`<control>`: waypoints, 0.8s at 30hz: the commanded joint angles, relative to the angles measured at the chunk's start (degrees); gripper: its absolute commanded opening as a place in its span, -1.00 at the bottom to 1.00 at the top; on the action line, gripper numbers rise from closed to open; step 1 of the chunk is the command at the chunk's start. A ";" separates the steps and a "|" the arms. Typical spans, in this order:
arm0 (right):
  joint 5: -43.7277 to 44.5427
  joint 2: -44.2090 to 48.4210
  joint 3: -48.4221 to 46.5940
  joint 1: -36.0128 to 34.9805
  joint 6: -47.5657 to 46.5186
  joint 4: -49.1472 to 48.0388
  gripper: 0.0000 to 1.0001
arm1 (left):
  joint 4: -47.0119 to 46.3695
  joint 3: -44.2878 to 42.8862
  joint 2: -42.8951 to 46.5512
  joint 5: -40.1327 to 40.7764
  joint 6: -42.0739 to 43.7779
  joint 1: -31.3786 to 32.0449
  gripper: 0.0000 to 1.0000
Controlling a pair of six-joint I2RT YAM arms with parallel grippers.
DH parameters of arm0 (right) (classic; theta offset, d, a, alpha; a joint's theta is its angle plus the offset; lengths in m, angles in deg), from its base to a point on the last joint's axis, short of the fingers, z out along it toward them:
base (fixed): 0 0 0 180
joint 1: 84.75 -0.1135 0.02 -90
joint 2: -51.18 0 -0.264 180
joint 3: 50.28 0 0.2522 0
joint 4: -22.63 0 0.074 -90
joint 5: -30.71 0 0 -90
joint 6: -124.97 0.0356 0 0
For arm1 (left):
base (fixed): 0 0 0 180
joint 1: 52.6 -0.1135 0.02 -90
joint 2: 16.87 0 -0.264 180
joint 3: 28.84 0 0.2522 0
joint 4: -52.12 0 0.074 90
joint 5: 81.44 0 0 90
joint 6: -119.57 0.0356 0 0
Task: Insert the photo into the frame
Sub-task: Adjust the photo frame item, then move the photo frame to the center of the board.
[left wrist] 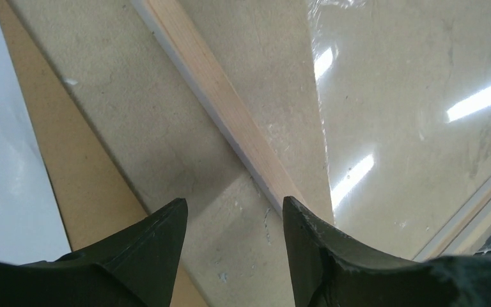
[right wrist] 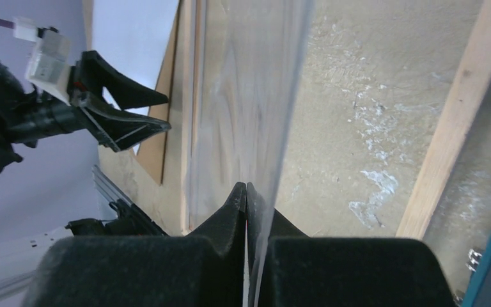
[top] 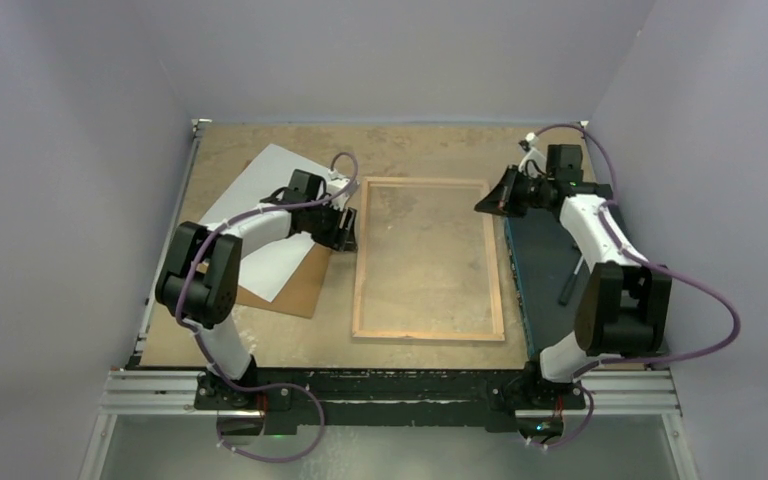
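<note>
Here we are at the table (top: 410, 150), and the frame (top: 428, 333) lies flat right in the middle, light wood back facing up. The photo (top: 260, 185) is off at about ten o'clock from it, white side up and turned at a slant. Its near part rests on the brown backing board (top: 300, 285), which pokes out from under it toward six o'clock.

Over to the left gripper (top: 348, 232)! It hangs just at nine o'clock of the frame's left rail, over the strip of bare table between that rail and the backing board. Its fingers (left wrist: 166, 236) stand partly apart, and there's nothing between them, just tabletop below, with the wooden rail running close past the right-hand one.

Now the right gripper (top: 487, 203), at the frame's right rail, up toward one o'clock. Its fingers are pressed tight together, pinching the edge of the clear sheet (right wrist: 249, 96). The sheet runs away from the fingertips across the frame's opening, streaked with glare.

At three o'clock of the frame sits the dark mat (top: 540, 265), right alongside the rail, with a dark tool (top: 572, 282) lying on it.
</note>
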State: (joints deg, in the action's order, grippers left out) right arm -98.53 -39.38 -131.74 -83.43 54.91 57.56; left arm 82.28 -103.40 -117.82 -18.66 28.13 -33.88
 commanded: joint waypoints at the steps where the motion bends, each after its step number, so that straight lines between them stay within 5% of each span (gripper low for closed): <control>1: -6.73 6.00 2.69 2.10 2.42 -4.45 -1.00 | -3.21 -2.66 -1.11 -1.07 -2.91 1.78 0.12; 8: -8.35 7.93 7.44 2.11 2.29 -5.85 -1.00 | -2.78 -2.97 -3.48 1.59 -0.44 4.70 0.05; 12: -8.82 9.26 8.94 2.11 2.59 -6.02 -1.00 | -1.37 -3.77 -5.86 6.04 2.46 5.91 -0.17; 18: -8.58 11.23 10.53 2.11 4.87 -8.51 -1.00 | -0.96 -5.66 -8.15 13.04 5.09 6.33 -0.75; 24: -9.32 12.04 15.79 2.08 9.13 -14.96 -1.00 | 0.37 -8.97 -9.12 13.30 5.40 6.33 -0.79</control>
State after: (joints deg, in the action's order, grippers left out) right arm -105.84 -28.67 -118.82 -81.27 61.03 47.81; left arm 80.84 -110.30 -124.57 -7.40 29.03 -28.20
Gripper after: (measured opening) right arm 0.005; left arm 0.186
